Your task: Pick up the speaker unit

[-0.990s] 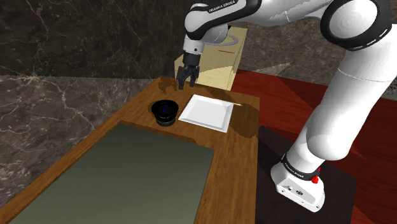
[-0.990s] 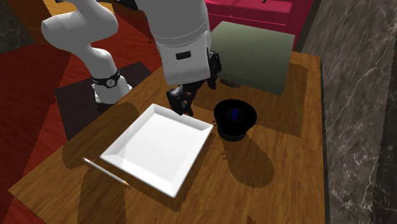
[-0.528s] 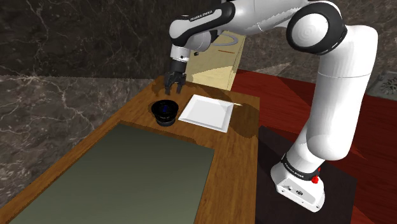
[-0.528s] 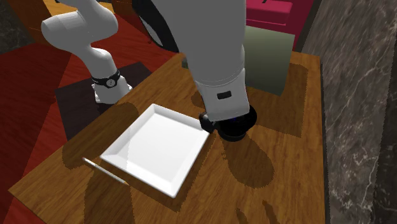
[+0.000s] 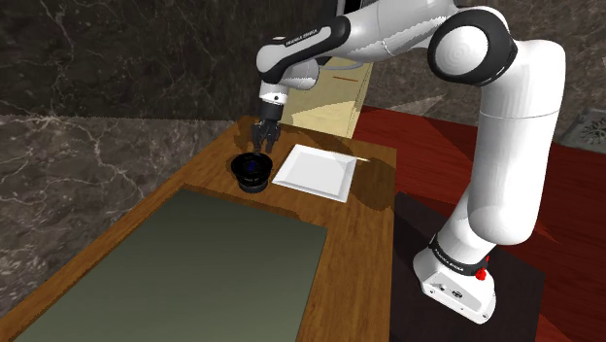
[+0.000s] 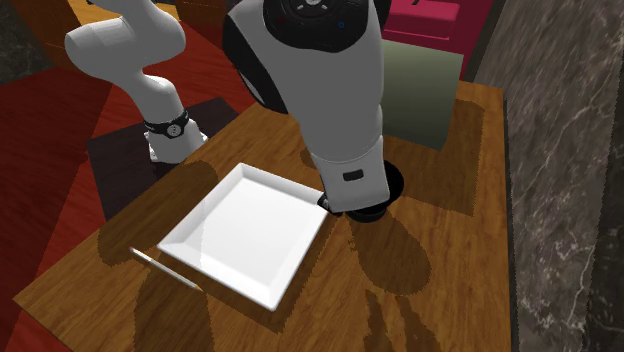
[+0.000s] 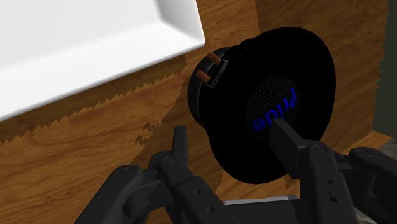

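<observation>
The speaker unit [image 5: 252,173] is a round black cone with blue lettering [image 7: 275,109], standing on the wooden table [image 5: 361,243] beside a white square plate [image 5: 316,172]. My black gripper [image 5: 262,139] hangs just above the speaker's far rim. In the wrist view my gripper [image 7: 235,145] straddles the speaker's rim: one finger [image 7: 289,145] lies over the cone's face, the other finger [image 7: 180,145] stands outside the rim with a gap to it. The fingers are apart and not clasping it. In the second exterior view the forearm covers most of the speaker [image 6: 394,186].
The white plate [image 6: 245,230] lies close beside the speaker, with a thin stick [image 6: 165,268] near its corner. A grey-green mat [image 5: 194,272] covers the near tabletop. A tan box [image 5: 335,97] stands behind the table. Dark marble walls border it.
The gripper has swung from above the plate's far corner over to the speaker and come down onto its rim. Its fingers have drawn closer together.
</observation>
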Motion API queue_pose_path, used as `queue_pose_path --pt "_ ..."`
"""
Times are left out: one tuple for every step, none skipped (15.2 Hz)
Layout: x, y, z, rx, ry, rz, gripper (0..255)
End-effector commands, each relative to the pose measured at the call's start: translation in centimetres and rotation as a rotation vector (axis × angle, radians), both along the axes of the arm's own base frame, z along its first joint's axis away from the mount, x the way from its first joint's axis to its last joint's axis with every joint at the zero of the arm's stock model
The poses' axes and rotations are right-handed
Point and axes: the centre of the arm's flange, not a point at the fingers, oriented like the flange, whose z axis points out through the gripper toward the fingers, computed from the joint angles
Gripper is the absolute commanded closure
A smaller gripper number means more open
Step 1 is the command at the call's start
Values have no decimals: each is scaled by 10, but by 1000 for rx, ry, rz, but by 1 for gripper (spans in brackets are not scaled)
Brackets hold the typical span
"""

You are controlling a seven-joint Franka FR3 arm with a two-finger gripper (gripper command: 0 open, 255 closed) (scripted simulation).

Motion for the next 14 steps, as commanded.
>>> queue_pose_path --pt "0 0 -1 0 0 0 255" --pt "0 0 -2 0 0 0 255" --pt "0 0 -2 0 0 0 255" --pt "0 0 -2 0 0 0 255" --pt "0 0 -2 0 0 0 255" --pt "0 0 -1 0 0 0 255" --pt "0 0 -1 0 0 0 255" --pt "0 0 -1 0 0 0 255" --pt "0 0 -1 0 0 0 255" --pt "0 0 5 0 0 0 255" --pt "0 0 10 0 0 0 255" --pt "0 0 15 0 0 0 255" --pt "0 0 20 0 0 0 255" --pt "0 0 26 0 0 0 255"
